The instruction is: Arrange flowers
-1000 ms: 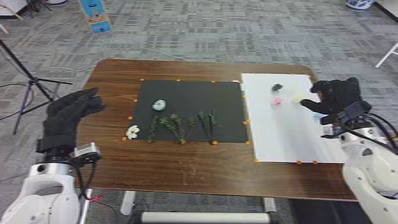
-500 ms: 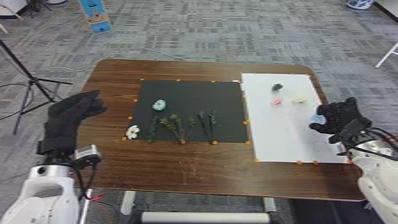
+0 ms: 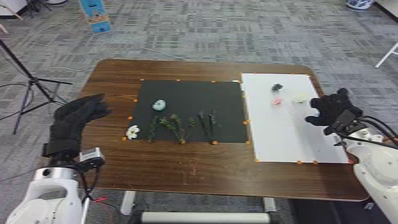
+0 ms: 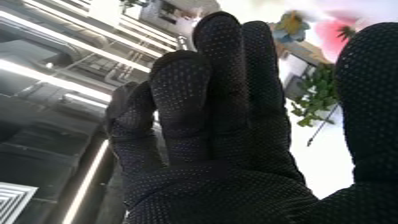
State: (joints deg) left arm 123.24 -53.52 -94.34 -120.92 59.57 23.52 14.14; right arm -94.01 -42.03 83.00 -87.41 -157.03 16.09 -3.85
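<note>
In the head view, my right hand (image 3: 332, 108) is over the right edge of the white sheet (image 3: 293, 135), its fingers open. A pink flower (image 3: 276, 101), a pale cream flower (image 3: 300, 99) and a dark green piece (image 3: 277, 87) lie on that sheet. My left hand (image 3: 76, 116) is open left of the black mat (image 3: 195, 91). On the mat are a pale blue flower (image 3: 159, 105), a white flower (image 3: 132, 132) and several green stems (image 3: 211, 125). The right wrist view has my right hand (image 4: 213, 180) with straight fingers, beside a pink flower (image 4: 332, 37) and green leaves (image 4: 315, 92).
Small orange markers (image 3: 214, 143) line the mat and sheet on the brown table (image 3: 178, 170). A black tripod (image 3: 34, 79) stands on the floor beyond the table's left side.
My right hand moved toward the near side, then slightly back up and left, now covering the place of the light blue piece. My left hand has shifted slightly right.
</note>
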